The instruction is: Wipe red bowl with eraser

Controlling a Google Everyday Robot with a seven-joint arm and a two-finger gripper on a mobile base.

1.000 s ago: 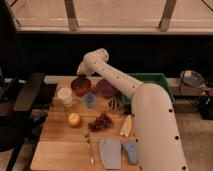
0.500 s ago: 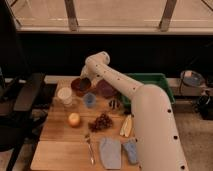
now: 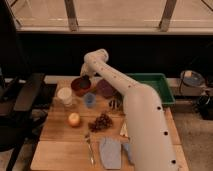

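Observation:
The red bowl (image 3: 80,85) sits at the back left of the wooden table (image 3: 55,135), with a darker inside. My gripper (image 3: 85,75) hangs at the end of the white arm (image 3: 125,95), just above the bowl's back right rim. I cannot make out the black eraser; it may be hidden at the gripper. The purple bowl (image 3: 106,88) stands just to the right of the red one.
A white cup (image 3: 65,96), a small blue cup (image 3: 90,100), an orange (image 3: 74,119), grapes (image 3: 101,121), a fork (image 3: 90,147) and a grey-blue cloth (image 3: 110,152) lie on the table. A green tray (image 3: 156,85) is at the back right. Black chairs (image 3: 22,97) stand left.
The gripper has shifted a little to the right and down, closer over the red bowl's rim. The objects on the table have not moved.

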